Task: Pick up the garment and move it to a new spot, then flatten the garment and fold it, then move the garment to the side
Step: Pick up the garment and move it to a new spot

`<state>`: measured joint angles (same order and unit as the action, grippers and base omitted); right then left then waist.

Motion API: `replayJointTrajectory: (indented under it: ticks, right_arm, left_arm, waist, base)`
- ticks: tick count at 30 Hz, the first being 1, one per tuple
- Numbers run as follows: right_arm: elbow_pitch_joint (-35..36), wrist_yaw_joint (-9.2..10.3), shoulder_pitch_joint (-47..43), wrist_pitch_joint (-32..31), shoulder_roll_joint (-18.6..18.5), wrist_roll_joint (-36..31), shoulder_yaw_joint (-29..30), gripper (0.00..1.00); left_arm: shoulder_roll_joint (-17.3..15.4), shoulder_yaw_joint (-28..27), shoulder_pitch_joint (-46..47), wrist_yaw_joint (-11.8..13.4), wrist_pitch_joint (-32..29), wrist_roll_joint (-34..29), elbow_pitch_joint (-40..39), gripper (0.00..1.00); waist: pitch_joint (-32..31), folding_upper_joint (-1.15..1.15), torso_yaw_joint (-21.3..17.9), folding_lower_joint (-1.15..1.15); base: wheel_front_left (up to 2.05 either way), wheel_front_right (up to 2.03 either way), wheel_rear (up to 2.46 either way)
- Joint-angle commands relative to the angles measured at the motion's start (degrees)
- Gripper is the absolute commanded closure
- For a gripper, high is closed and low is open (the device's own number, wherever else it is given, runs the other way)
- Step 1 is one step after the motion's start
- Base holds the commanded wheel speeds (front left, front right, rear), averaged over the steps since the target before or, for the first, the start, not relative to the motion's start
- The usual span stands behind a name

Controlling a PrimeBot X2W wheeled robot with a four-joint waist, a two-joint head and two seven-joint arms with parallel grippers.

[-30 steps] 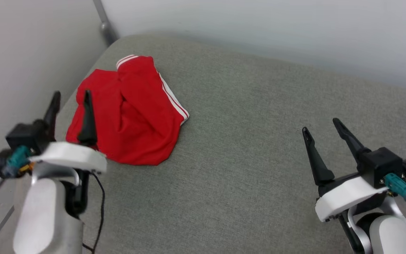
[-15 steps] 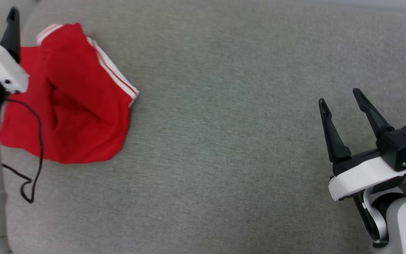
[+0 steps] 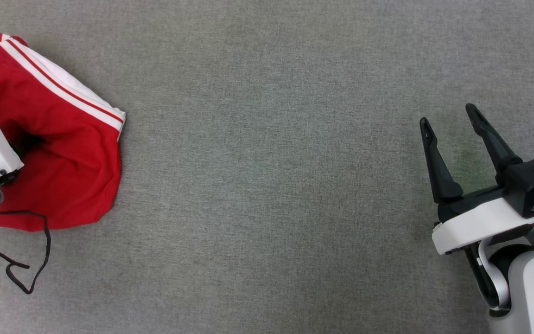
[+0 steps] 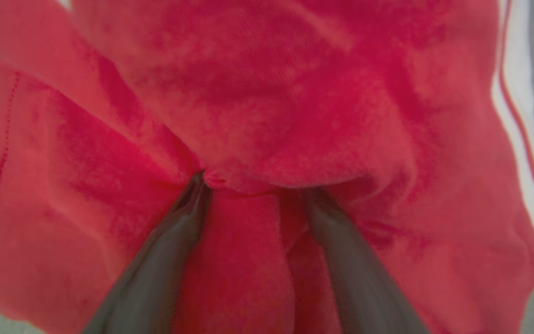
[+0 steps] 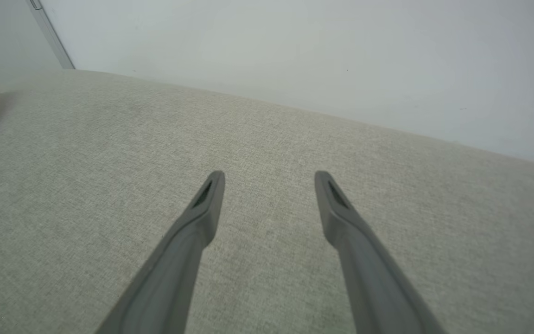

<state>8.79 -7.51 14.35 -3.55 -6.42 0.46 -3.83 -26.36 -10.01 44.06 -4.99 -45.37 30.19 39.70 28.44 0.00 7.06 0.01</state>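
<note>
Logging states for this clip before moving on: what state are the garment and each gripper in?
garment: crumpled in a heap on the grey surface, not flattened or folded, striped trim showing.
left gripper: open, fingers spread, tips tucked against a fold of the garment, not closed on it.
right gripper: open, holding nothing, over bare surface well apart from the garment.

Grey fabric surface [image 3: 271, 185], white wall [image 5: 295, 46], grey pole [image 5: 51, 35]
</note>
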Motion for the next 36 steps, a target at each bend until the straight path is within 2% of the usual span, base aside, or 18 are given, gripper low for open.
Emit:
replayJointTrajectory:
  ticks: [1,2,3,4,6,12,16,17,24,28,31,36]
  right_arm:
    - [-0.2,0.04,1.3,0.3,0.2,-0.1,0.1,0.0]
    - [-0.3,0.03,1.3,0.3,0.2,-0.1,0.2,0.0]
    - [-0.4,0.04,1.3,0.3,0.2,0.0,0.2,0.0]
    - [-0.6,0.03,1.3,0.4,0.2,0.0,0.3,0.0]
    - [-0.8,0.03,1.3,0.4,0.2,-0.1,0.4,0.0]
    - [-1.7,0.04,0.7,1.1,0.4,0.1,0.5,0.0]
    - [-2.8,0.04,-0.5,1.6,1.0,0.5,0.7,0.0]
    - [-3.6,0.03,-1.3,2.1,1.5,0.7,1.4,0.0]
    - [-5.0,0.03,-4.0,2.9,2.6,1.3,2.6,0.0]
    - [-5.4,0.04,-5.8,3.1,3.1,1.7,2.8,0.0]
    - [-5.2,0.04,-6.7,2.9,3.3,1.7,3.0,0.0]
    - [-4.5,0.04,-8.4,2.6,3.5,1.9,3.5,0.0]
  left_arm:
    - [1.9,0.4,-2.2,0.6,-1.0,0.1,3.3,0.0]
    - [2.3,0.2,-2.3,0.6,-0.8,0.4,4.2,0.15]
    - [2.5,0.1,-2.2,0.6,-0.3,0.7,4.8,0.62]
    - [2.9,-0.2,-2.0,0.4,0.3,1.3,5.3,1.0]
    - [3.7,-0.5,-1.3,-0.1,0.7,2.4,6.3,1.0]
    - [1.5,0.4,1.3,-0.9,7.3,0.6,5.4,1.0]
    - [-0.2,1.6,3.1,-0.9,15.0,-2.4,3.4,1.0]
    - [-0.2,2.4,4.4,-0.9,21.5,-4.1,1.9,1.0]
    - [-0.9,6.2,7.4,-1.3,36.4,-9.6,-1.8,1.0]
    - [0.2,8.6,8.4,-1.4,41.7,-11.6,-3.4,1.0]
    - [1.3,10.0,8.5,-1.5,43.2,-12.2,-4.6,1.0]
    - [6.3,11.9,6.6,-1.5,44.9,-10.8,-7.9,1.0]
  waist:
    - [0.2,0.0,-0.2,-0.01]
    - [0.2,0.0,-0.2,-0.01]
    - [0.1,0.0,-0.2,-0.01]
    - [0.0,0.0,-0.1,-0.01]
    - [-0.5,0.0,0.0,-0.01]
    - [-3.5,0.0,0.8,-0.01]
    - [-6.8,0.0,1.3,-0.01]
    - [-9.7,0.0,1.8,-0.01]
    - [-16.3,0.0,1.2,-0.01]
    - [-20.0,0.0,-1.0,-0.01]
    - [-21.2,0.0,-2.5,-0.01]
    - [-22.6,0.0,-6.6,-0.01]
  base:
    - [0.0,0.0,0.0]
    - [0.0,0.0,0.0]
    - [0.0,0.0,0.0]
    - [0.0,0.0,0.0]
    - [0.0,0.0,0.0]
    - [0.0,0.0,0.0]
    - [0.0,0.0,0.0]
    - [0.0,0.0,0.0]
    - [0.0,0.0,0.0]
    - [0.0,0.0,0.0]
    - [0.0,0.0,0.0]
    - [0.0,0.0,0.0]
